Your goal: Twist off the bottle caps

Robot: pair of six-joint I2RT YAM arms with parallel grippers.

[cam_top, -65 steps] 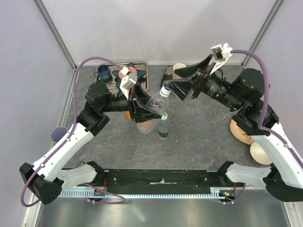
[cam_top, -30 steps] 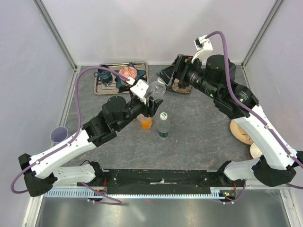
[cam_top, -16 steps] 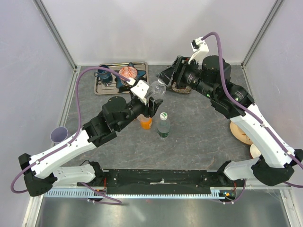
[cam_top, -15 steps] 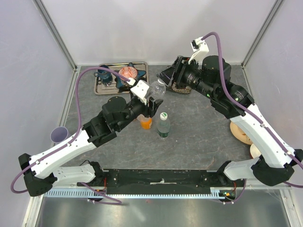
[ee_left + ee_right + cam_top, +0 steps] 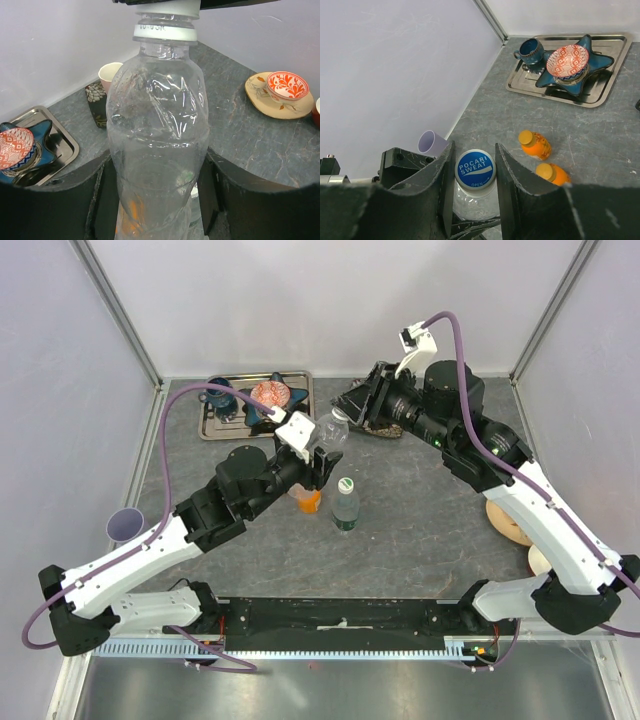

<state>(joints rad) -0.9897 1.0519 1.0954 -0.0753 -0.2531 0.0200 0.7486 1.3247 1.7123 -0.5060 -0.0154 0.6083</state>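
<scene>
**Top view.** The left gripper (image 5: 319, 462) is clamped on the body of the colourless bottle (image 5: 328, 436). The bottle is held off the table (image 5: 420, 530) and tilted, with its neck toward the right gripper (image 5: 349, 408). The right gripper sits over the neck end. The green-tinted bottle (image 5: 345, 508) stands upright on the table just beside the held bottle, with its white-and-green cap (image 5: 346, 484) on. One orange bottle (image 5: 308, 502) shows partly beneath the left gripper.

**Left wrist view.** The colourless bottle fills the centre, pressed between the two black fingers (image 5: 100, 200). Its clear wall carries no readable label. The marks on the neck are too small to read. The blue cap (image 5: 167, 6) shows only its white side at the top edge, seated above the white neck ring.

**Right wrist view.** The blue cap face reads "POCARI SWEAT" in white, with "OPEN" beneath. The jaws are narrow, and the fingers (image 5: 445, 180) are closed on the cap rim at both sides. Two orange bottles (image 5: 536, 145) lie farther off on the table, near each other but not touching, each with its orange cap (image 5: 525, 136) on.
</scene>
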